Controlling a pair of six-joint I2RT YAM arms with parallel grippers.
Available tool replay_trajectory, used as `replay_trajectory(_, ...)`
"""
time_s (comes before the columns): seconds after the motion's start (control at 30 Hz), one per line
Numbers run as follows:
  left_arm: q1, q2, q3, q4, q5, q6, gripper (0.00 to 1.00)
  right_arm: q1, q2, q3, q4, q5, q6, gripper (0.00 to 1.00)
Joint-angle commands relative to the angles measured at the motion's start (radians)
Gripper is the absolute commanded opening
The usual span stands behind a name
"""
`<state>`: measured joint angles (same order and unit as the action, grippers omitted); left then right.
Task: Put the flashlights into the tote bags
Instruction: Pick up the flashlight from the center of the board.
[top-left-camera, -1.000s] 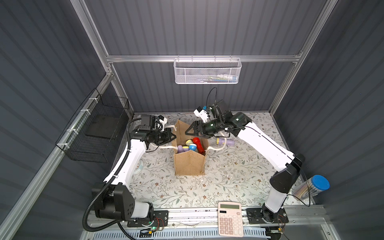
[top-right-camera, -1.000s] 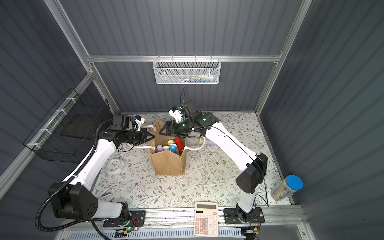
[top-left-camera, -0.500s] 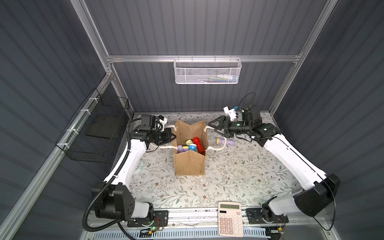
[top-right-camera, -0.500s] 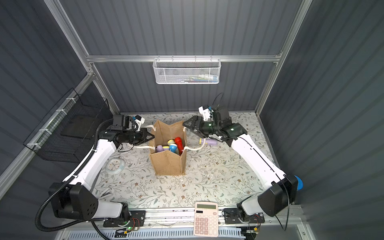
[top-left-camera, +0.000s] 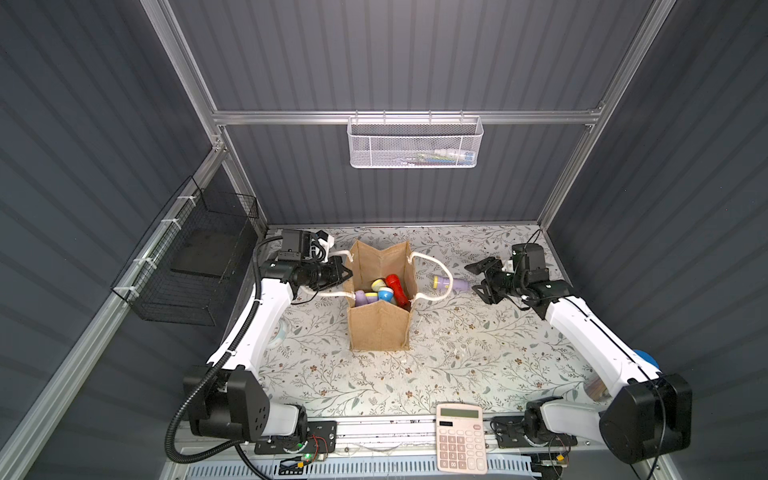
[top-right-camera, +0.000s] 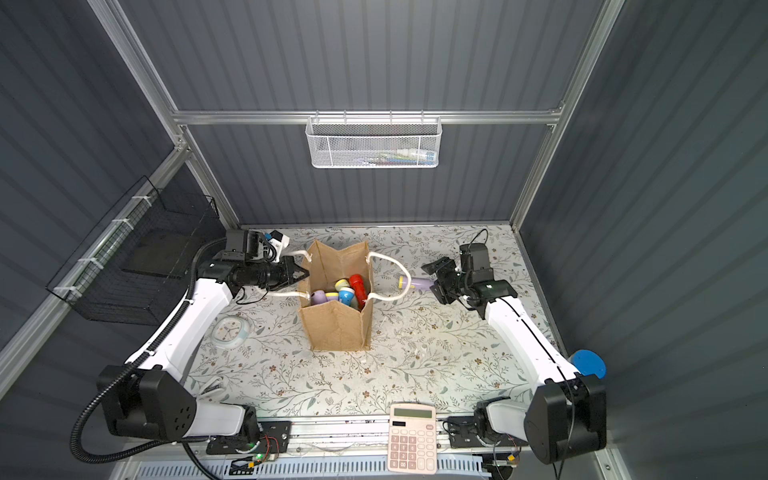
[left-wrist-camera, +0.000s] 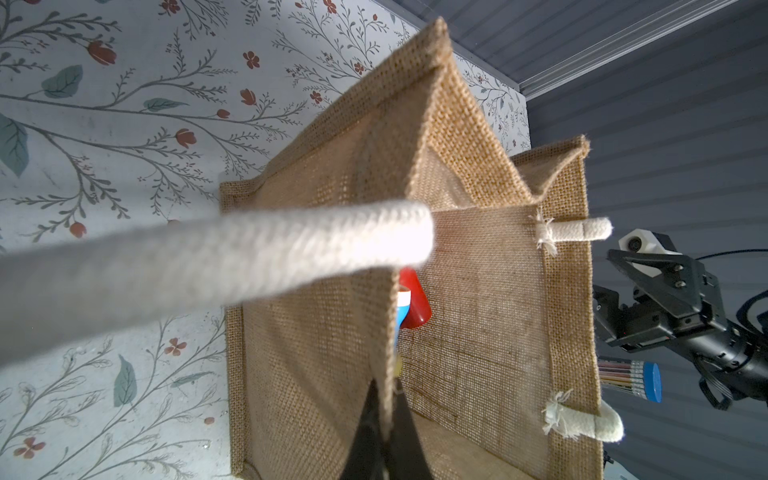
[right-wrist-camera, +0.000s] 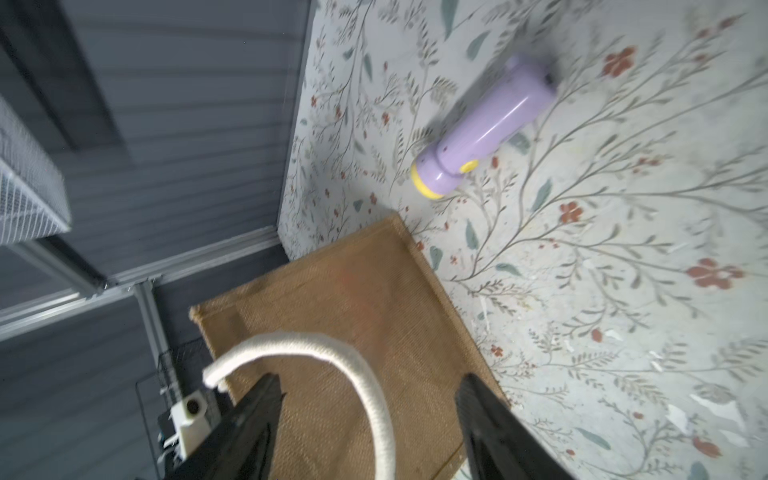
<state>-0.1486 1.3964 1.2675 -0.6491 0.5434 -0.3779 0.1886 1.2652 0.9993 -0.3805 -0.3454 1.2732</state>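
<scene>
The tan jute tote bag (top-left-camera: 380, 320) stands upright mid-table in both top views, with white rope handles hanging off either side. Inside it lie several flashlights, among them a red one (top-left-camera: 395, 284) and a blue one (top-right-camera: 345, 296). My left gripper (top-left-camera: 347, 272) is shut on the bag's left rim; the left wrist view shows the jaws (left-wrist-camera: 384, 388) pinching the jute edge. One lilac flashlight (top-left-camera: 451, 284) with a yellow head lies on the table just right of the bag, also seen in the right wrist view (right-wrist-camera: 482, 133). My right gripper (top-left-camera: 473, 281) stands open and empty beside its tail end.
A calculator (top-left-camera: 461, 436) lies at the front edge. A white mesh basket (top-left-camera: 414, 143) hangs on the back wall and a black wire basket (top-left-camera: 187, 266) on the left wall. A blue-capped clear tube (top-right-camera: 588, 363) stands far right; a small round clock (top-right-camera: 230, 330) lies left.
My right arm has swung back from over the bag to the right and now sits by the lilac flashlight on the table. The left arm has not moved.
</scene>
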Motion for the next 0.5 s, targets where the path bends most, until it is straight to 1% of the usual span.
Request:
replay_trajectory(0.0,0.006,-0.012,0.015,0.029,0.010,-0.004,0.00,-0.024,0.011,0.015,-0.129,0.158,0.043,0.69)
replay_trajectory(0.1,0.006,-0.004,0.015,0.029,0.003,-0.004,0.00,-0.029,0.034,-0.010,-0.110,0.196,0.107,0.68)
replay_trajectory(0.2,0.006,0.005,0.018,0.027,0.003,-0.003,0.00,-0.029,0.086,0.004,-0.096,0.207,0.140,0.67)
replay_trajectory(0.47,0.007,0.003,0.017,0.016,-0.021,0.007,0.00,-0.027,0.311,0.118,-0.068,0.147,0.197,0.65)
